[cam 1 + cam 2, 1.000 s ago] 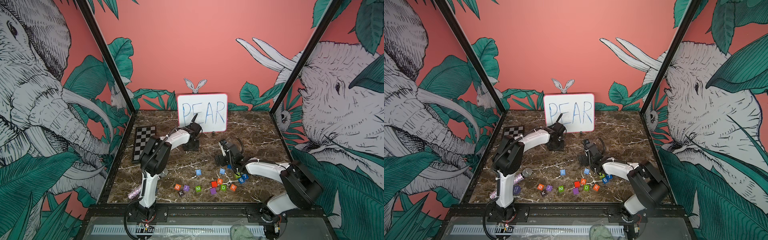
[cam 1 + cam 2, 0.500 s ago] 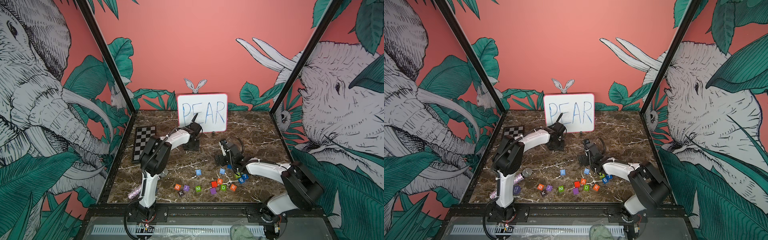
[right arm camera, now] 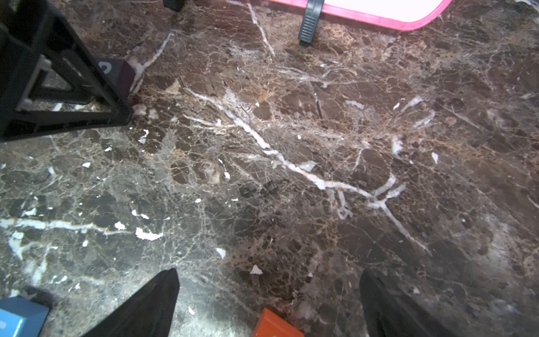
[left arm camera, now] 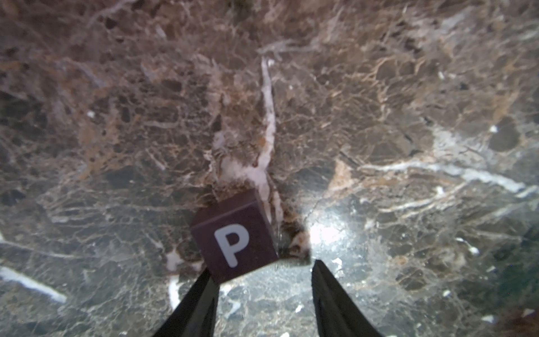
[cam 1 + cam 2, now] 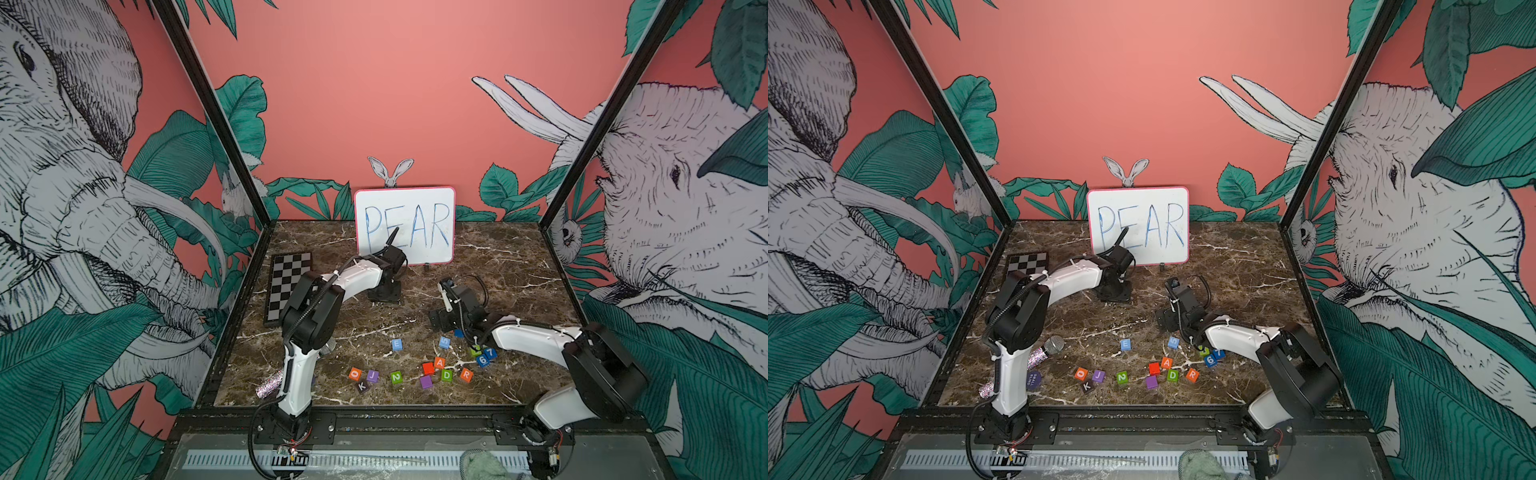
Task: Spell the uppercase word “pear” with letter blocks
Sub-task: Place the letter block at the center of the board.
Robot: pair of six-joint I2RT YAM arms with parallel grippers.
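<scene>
My left gripper points down at the brown marble tabletop in the middle of both top views, just in front of the pink-edged whiteboard with PEAR handwritten in blue. Its jaws stand partly apart and clamp nothing. In the left wrist view the dark brown-black cube with a white P sits on the marble, letter up. One of its corners touches one of my black fingertips, and a clear gap separates it from the other. In the top views the gripper hides this cube.

My right gripper is spread wide and empty over bare marble, right of centre in both top views and lower in the frame than the left one.

The light blue cube with a white E lies alone at lower centre. Further right and lower, the orange cube with a white A sits just beside a plain red cube. The orange cube with a white R lies just right of a green D cube. All three lie well apart from the P.
</scene>
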